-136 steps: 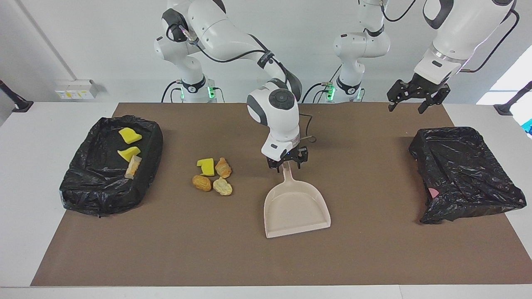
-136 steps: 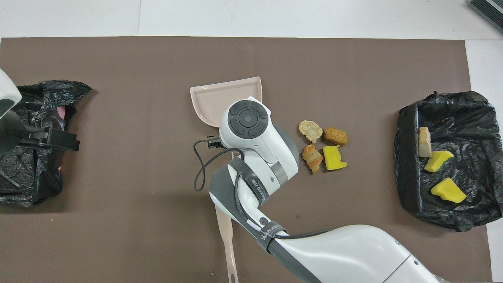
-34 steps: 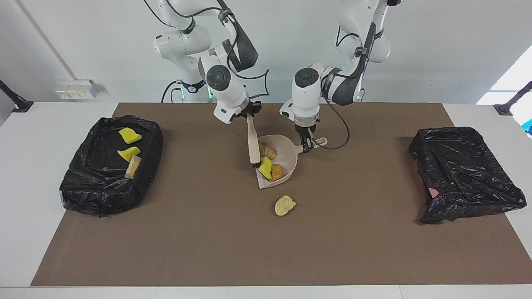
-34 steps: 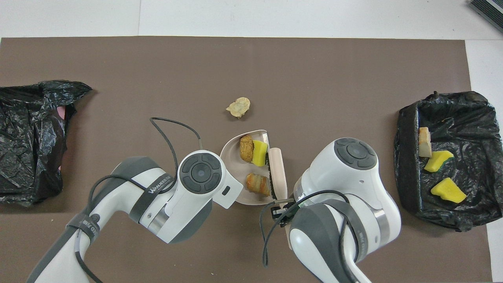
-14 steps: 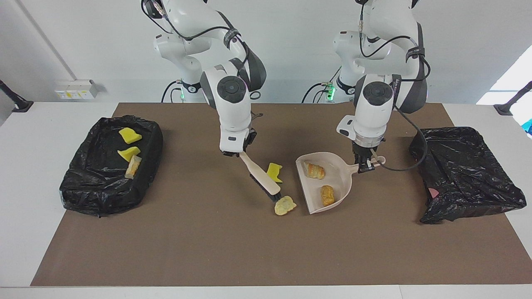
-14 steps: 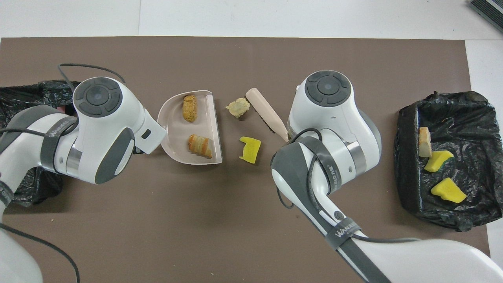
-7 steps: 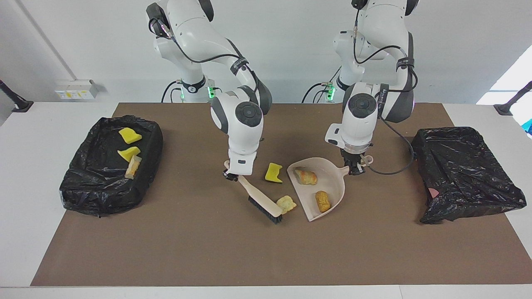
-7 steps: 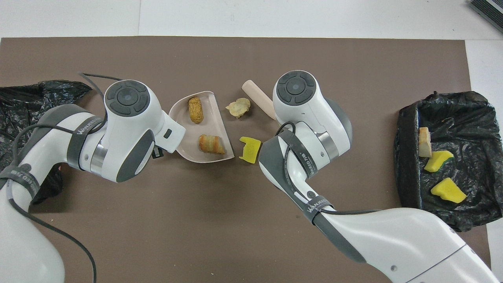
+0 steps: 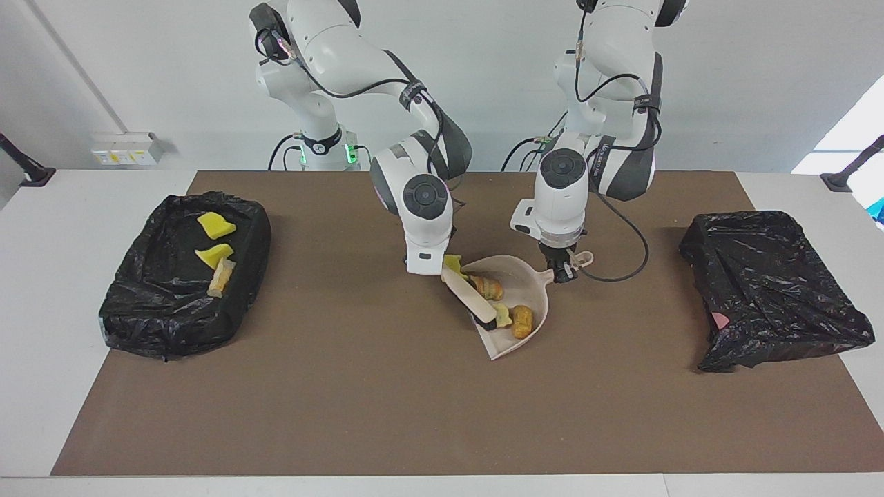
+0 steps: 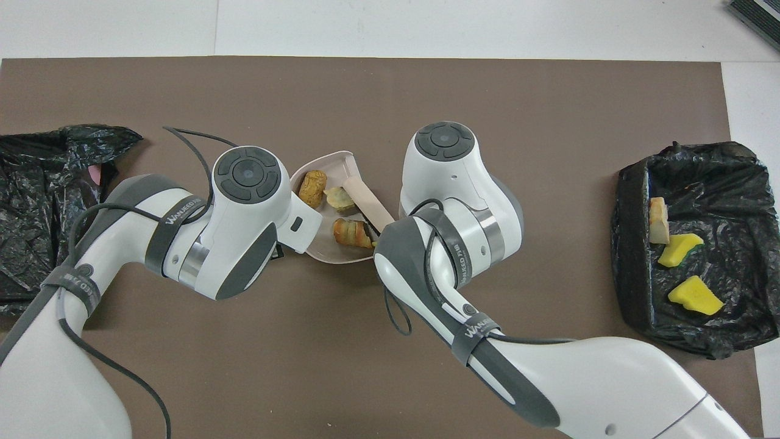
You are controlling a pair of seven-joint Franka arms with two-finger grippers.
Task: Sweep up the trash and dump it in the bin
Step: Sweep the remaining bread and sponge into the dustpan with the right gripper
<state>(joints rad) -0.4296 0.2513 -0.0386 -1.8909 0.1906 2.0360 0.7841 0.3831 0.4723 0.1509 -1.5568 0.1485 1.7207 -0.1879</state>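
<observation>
We are finding the right claw (image 9: 428,270) clamped on the handle of the beige hand brush with dark bristles (image 9: 469,295), and the left claw (image 9: 561,271) clamped on the handle of the beige plastic dustpan (image 9: 533,281), which is resting on the brown mat (image 9: 345,386) near the middle of the desk (image 9: 41,345).

Half a second ago the pale crumpled bread lump was lying on the mat outside the pan's lip, and the bright yellow foam chunk (image 9: 453,263) was lying just beside the pan. Now the brush head is pressing across the pan's mouth, and the pale lump (image 10: 339,198) is sitting inside with the striped croissant-like piece (image 10: 351,234) and the tan-orange bread roll (image 10: 312,188). The pan itself has been drawn closer to the brush.

The yellow chunk is now showing only as a sliver beside the brush handle at the pan's rim nearer the robots; we cannot tell whether it is fully inside.

Three other pieces are lying in the open black-lined bin (image 9: 131,304) at the right arm's end. A crumpled black-bagged bin (image 9: 773,290) is sitting at the left arm's end.

We are judging the sweep nearly complete; the yellow chunk needs confirming before the pan is lifted for dumping.
</observation>
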